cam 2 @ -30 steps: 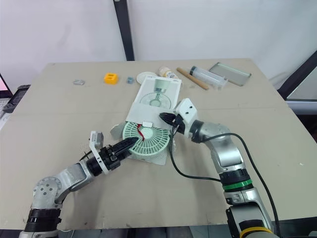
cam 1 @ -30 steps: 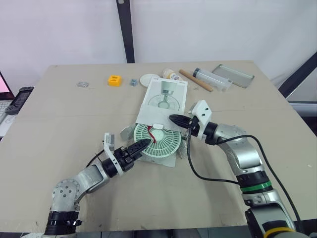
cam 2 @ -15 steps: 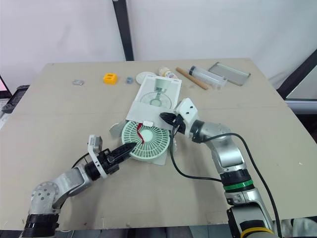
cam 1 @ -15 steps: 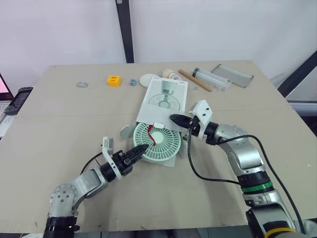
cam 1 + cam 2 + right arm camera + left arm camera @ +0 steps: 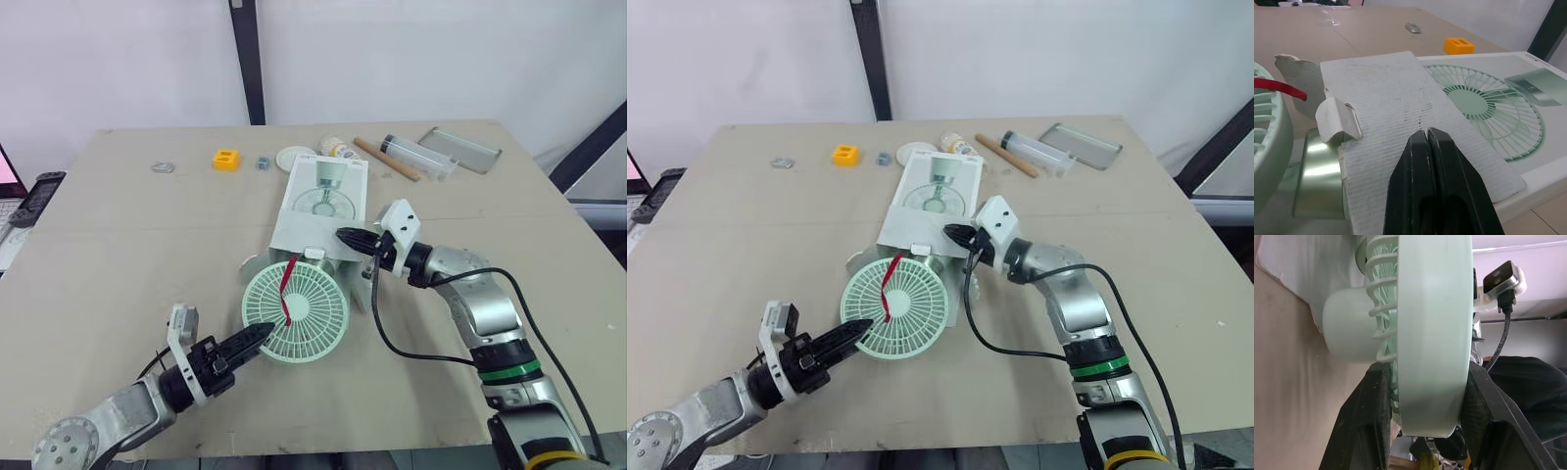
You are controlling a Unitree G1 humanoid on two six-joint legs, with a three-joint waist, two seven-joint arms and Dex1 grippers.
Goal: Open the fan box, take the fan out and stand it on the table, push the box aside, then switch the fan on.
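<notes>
Mint-green fan (image 5: 296, 311) is facing the camera at lower centre of the frame, just below the open fan box (image 5: 323, 196) on the tan surface (image 5: 118, 235). Left jaws are clamping the fan's rim from the lower left. Right jaws, pressed together, are sitting at the box's near flap, centre frame.

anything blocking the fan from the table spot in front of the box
Nothing visible does. The left gripper clamps the fan by its rim; the table in front of it is bare, the box behind it.
</notes>
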